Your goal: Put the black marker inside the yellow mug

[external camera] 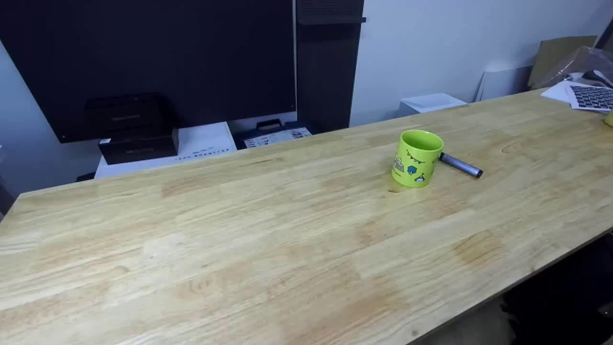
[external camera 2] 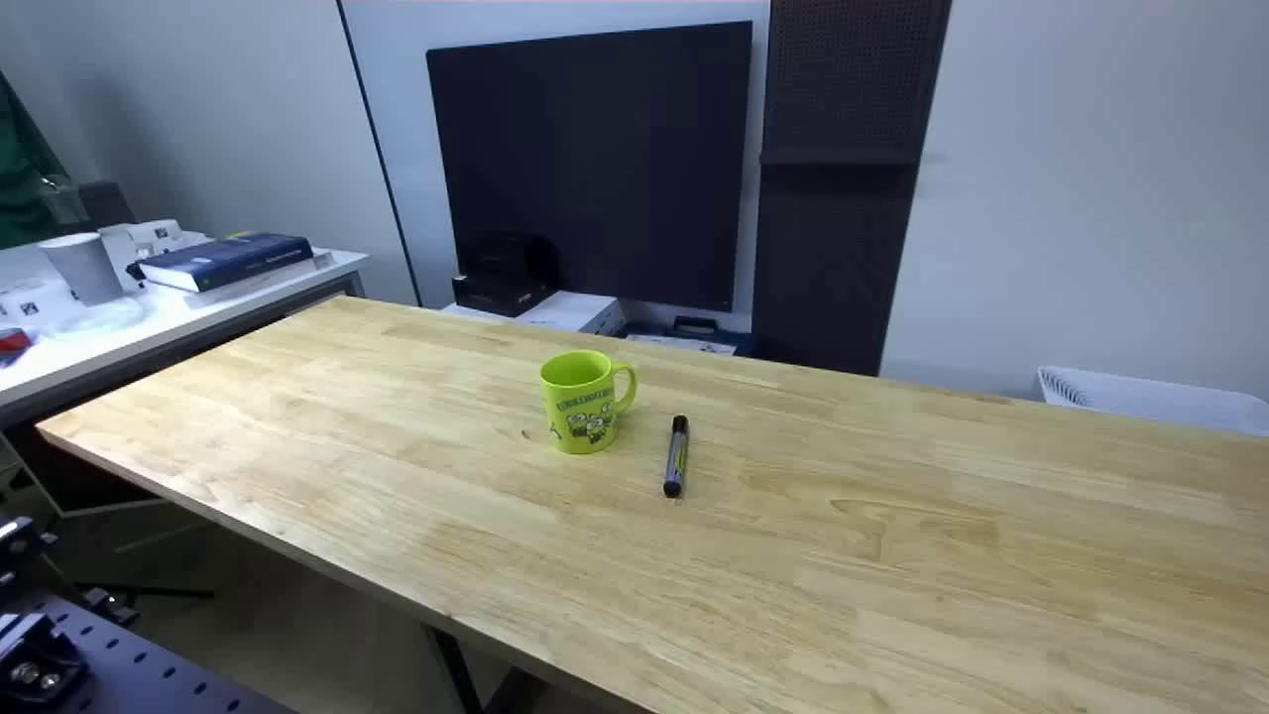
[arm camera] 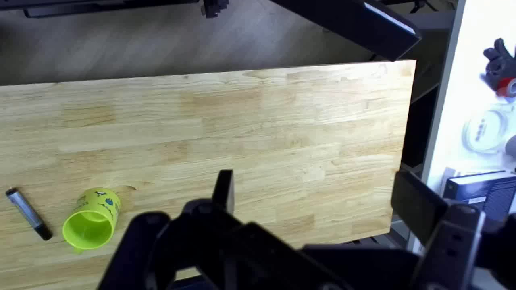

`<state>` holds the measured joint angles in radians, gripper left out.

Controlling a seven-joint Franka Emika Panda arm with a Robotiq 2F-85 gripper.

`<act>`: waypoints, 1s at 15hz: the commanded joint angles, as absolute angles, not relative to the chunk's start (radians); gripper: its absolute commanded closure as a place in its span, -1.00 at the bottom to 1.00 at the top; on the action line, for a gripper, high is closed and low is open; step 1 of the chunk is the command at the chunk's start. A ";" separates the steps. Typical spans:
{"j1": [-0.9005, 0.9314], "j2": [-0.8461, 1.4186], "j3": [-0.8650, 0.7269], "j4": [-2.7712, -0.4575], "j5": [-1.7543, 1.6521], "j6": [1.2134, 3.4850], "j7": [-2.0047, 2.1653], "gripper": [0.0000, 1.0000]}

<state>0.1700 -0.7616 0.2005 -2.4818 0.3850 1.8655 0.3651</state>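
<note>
Behind the wooden table (external camera: 239,249), a large dark panel (external camera: 191,57) and a pale wall (external camera: 431,52) are seen in an exterior view. The yellow mug (external camera: 415,165) is stood upright on the table, printed with small pictures. Outside it, the black marker (external camera: 460,165) is laid flat, one end seen right at the mug's outline.

In an exterior view, a blue book (external camera 2: 228,260) and a grey cup (external camera 2: 87,270) are carried by a white side table (external camera 2: 164,315). The mug's handle (external camera 2: 633,385) is turned toward the side where the marker is laid, and a bare strip of table is shown between them.

In the wrist view, the jaws are spread wide apart, the table being visible between their fingertips (arm camera: 225,191). Mug and marker are seen at the lower left, clear of the jaws; the mug's mouth is shown, and the marker is slanted beside it, its lower end closest to the rim.
</note>
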 commanded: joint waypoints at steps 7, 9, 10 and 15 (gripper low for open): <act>0.155 -0.763 0.210 -2.478 0.392 1.860 0.358 -1.00; 0.156 -0.763 0.210 -2.478 0.392 1.860 0.358 -1.00; 0.156 -0.763 0.210 -2.478 0.392 1.860 0.357 -1.00; 0.057 -0.817 0.200 -2.536 0.258 1.930 0.369 -1.00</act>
<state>0.1327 -0.7673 0.2027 -2.4890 0.3335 1.8838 0.3629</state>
